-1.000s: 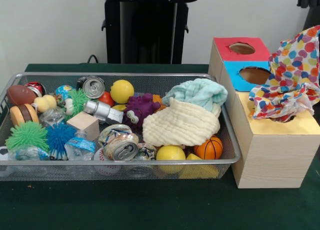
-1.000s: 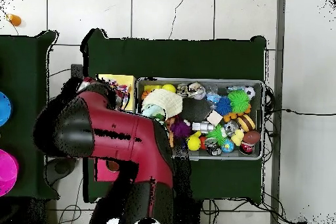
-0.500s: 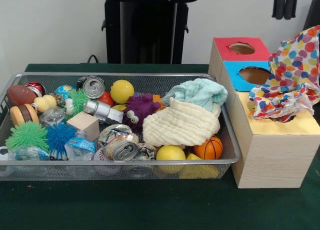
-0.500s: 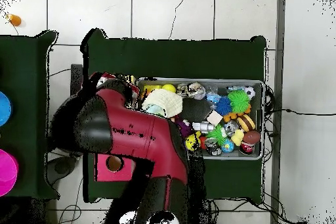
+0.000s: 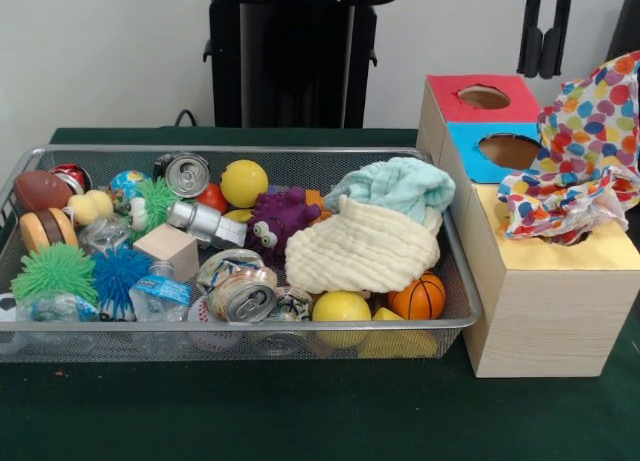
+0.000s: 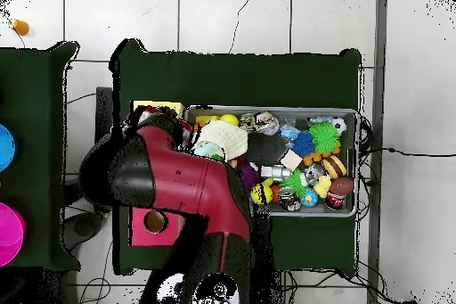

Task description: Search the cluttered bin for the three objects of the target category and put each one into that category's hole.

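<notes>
a black gripper [image 5: 543, 49] hangs above the box [image 5: 530, 281], over its yellow top, its two fingers [image 5: 527, 51] closed and holding nothing. the box stands just beside the right end of the bin [image 5: 455, 326], with three coloured tops in a row: red farthest from the front, blue in the middle, yellow [image 5: 590, 251] nearest, each with a round hole. a spotted cloth [image 5: 585, 151] is bunched on the yellow top, one end tucked into that hole, the rest heaped up toward the blue top.

in the bin, two more cloths lie at the end nearest the box: a cream cloth [image 5: 365, 249] spread over the toys, and a mint cloth [image 5: 392, 186] just behind it, touching it. in front of the cream cloth sit a small basketball [image 5: 420, 299] and a yellow ball [image 5: 341, 309]. a purple monster toy [image 5: 275, 223] lies on the side of the cream cloth away from the box, with another yellow ball [image 5: 244, 182] behind it. farther from the box are crushed cans [image 5: 242, 296], a wooden cube [image 5: 166, 249], green [image 5: 50, 271] and blue [image 5: 118, 273] spiky balls, and a football [image 5: 40, 191] at the far end.

seen from overhead, the red arm [image 6: 178, 184] reaches across the box, hiding most of it, and the cream cloth shows at the bin's end beside it.
</notes>
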Motion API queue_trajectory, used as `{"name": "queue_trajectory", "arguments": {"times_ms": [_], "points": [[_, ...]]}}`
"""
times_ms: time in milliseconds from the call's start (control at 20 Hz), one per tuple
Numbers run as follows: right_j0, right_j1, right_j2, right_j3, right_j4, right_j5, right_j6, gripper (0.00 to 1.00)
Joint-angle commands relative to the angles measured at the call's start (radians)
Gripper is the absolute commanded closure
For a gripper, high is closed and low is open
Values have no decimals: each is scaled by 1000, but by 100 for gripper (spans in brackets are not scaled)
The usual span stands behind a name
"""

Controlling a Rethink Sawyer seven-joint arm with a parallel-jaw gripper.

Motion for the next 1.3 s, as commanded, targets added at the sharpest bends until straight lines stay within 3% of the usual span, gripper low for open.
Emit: {"name": "queue_trajectory", "arguments": {"times_ms": [50, 450, 1300], "points": [[37, 82, 13, 69, -36, 2, 179, 100], [62, 96, 21, 78, 0, -12, 206, 100], [63, 136, 11, 87, -9, -111, 202, 100]]}}
